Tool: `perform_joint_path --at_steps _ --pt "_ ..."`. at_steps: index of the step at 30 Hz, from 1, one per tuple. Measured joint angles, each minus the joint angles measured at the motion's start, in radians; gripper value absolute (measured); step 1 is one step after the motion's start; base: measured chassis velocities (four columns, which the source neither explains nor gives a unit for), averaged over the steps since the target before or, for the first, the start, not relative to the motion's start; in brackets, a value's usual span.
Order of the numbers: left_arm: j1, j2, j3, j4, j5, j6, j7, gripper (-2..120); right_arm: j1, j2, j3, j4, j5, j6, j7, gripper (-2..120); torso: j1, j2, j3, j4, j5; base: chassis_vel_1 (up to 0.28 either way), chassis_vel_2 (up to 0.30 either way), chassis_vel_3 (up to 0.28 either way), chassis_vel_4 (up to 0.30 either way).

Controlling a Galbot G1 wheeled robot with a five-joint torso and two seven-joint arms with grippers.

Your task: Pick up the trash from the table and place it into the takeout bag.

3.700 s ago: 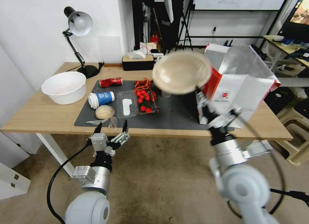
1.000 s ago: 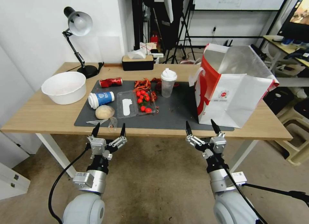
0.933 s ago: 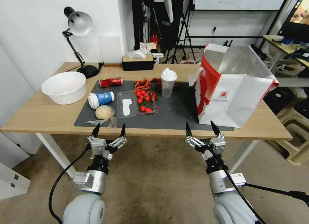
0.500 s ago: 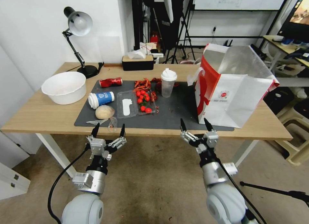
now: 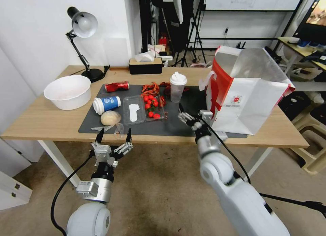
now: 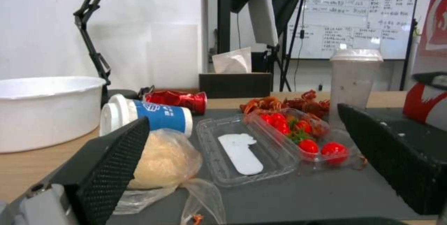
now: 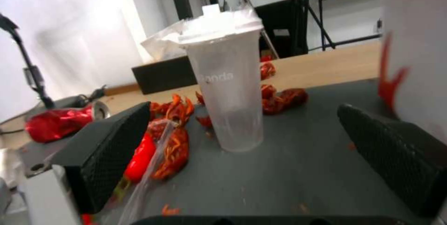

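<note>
The right pincer (image 5: pixel 191 114) is held wide apart and empty over the dark grey mat (image 5: pixel 185 122), just in front of the upright clear plastic cup with white lid (image 5: pixel 177 87). The large white paper takeout bag with red sides (image 5: pixel 242 93) is seen beside that cup on the light-wood tabletop (image 5: pixel 40 122). The left pincer (image 5: pixel 114 135), also spread wide and empty, is parked just in front of the tabletop edge, well apart from the cup.

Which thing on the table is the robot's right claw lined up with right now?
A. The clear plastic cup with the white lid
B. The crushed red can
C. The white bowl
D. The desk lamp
A: the right gripper hangs open over the dark mat, and in its wrist view the clear plastic cup stands upright, centred between the two fingers, not yet touched.
</note>
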Motion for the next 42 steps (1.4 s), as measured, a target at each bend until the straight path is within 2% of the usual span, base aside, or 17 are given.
perform_joint_path --at_steps 10,17,31,38,42 --pt "-0.008 -0.01 -0.001 0.015 0.006 -0.007 0.002 100 0.237 0.041 -0.109 -0.187 0.055 -0.048 0.07 100 0.0 0.0 0.0 0.0001 -0.0003 0.0 0.0 0.0 0.0" --pt "-0.009 -0.01 -0.002 0.022 0.008 -0.011 0.003 100 0.317 0.072 -0.137 -0.288 0.074 -0.096 0.09 100 0.0 0.0 0.0 0.0001 0.0 0.0 0.0 0.0 0.0" --pt "-0.017 -0.008 -0.002 0.039 0.013 -0.026 0.006 100 0.399 0.1 -0.168 -0.445 0.088 -0.077 0.056 99 0.0 0.0 0.0 0.0001 -0.0001 0.0 0.0 0.0 0.0" --pt "-0.017 -0.007 -0.002 0.039 0.015 -0.028 0.008 100 0.423 0.116 -0.177 -0.498 0.088 -0.066 0.041 78 0.0 0.0 0.0 0.0 0.0 0.0 0.0 0.0 0.0" --pt "-0.017 -0.007 -0.002 0.039 0.016 -0.028 0.008 100 0.427 0.119 -0.177 -0.504 0.087 -0.064 0.039 77 0.0 0.0 0.0 0.0 -0.0001 0.0 0.0 0.0 0.0"
